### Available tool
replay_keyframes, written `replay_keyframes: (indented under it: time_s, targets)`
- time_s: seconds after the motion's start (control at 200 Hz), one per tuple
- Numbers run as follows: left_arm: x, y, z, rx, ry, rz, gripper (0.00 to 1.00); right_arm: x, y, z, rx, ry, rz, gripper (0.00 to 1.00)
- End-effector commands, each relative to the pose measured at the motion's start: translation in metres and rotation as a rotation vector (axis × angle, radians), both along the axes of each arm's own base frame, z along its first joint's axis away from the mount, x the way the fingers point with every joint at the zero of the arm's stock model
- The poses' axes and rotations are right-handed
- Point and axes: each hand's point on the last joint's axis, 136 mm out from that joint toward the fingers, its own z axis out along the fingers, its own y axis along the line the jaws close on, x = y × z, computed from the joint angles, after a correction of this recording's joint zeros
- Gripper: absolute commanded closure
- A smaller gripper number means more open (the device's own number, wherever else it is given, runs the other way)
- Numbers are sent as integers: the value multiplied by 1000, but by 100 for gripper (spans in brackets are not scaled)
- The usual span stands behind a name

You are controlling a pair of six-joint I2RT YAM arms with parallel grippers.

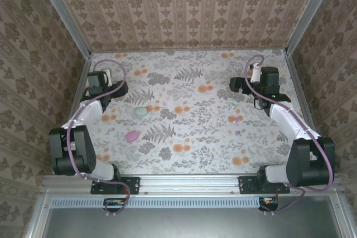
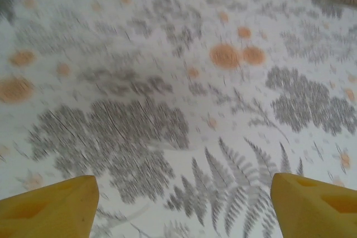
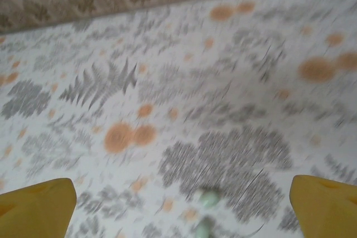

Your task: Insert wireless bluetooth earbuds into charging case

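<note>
On the tabletop (image 1: 184, 149) nothing's inserted yet: earbuds (image 3: 209, 198) lie loose before the right gripper (image 3: 181, 204), green case (image 1: 140, 112) well apart, left gripper (image 2: 181, 193) side; both grippers gape, empty.

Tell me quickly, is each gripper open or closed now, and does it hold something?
Left gripper: open, holding nothing.
Right gripper: open, holding nothing.

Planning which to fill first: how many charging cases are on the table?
2: a green case left of centre, and a pink case just nearer and left of it. None seems hidden.
</note>
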Motion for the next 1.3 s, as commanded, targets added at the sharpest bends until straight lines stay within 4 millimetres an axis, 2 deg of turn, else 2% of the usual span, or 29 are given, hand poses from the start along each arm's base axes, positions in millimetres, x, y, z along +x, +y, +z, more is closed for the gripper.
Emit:
replay_keyframes:
  time_s: [0.0,0.115,0.13,0.25,0.42,0.82,1.05,1.165,1.295]
  targets:
    - [-39,-36,-38,-156,258,-66,22,-12,25,-11,121,124,53,1]
    - [-48,-55,-47,-156,337,-82,22,-10,39,-7,121,124,92,1]
    - [-49,-56,-47,-165,344,-78,22,-9,40,-16,119,147,96,1]
    - [-53,-71,-54,-278,396,-54,25,-9,51,-20,91,181,126,1]
    - [-51,-74,-59,-212,421,-43,26,-10,61,-22,57,217,155,1]
    - [-53,-100,-78,-203,505,-88,31,-11,54,-19,-4,208,133,0]
    - [-52,-116,-76,-212,494,-125,33,-11,54,-22,-2,216,128,0]
    - [-50,-123,-76,-229,492,-142,34,-11,59,-22,20,216,150,1]
    - [-48,-136,-77,-239,493,-169,34,-15,77,-23,38,208,233,3]
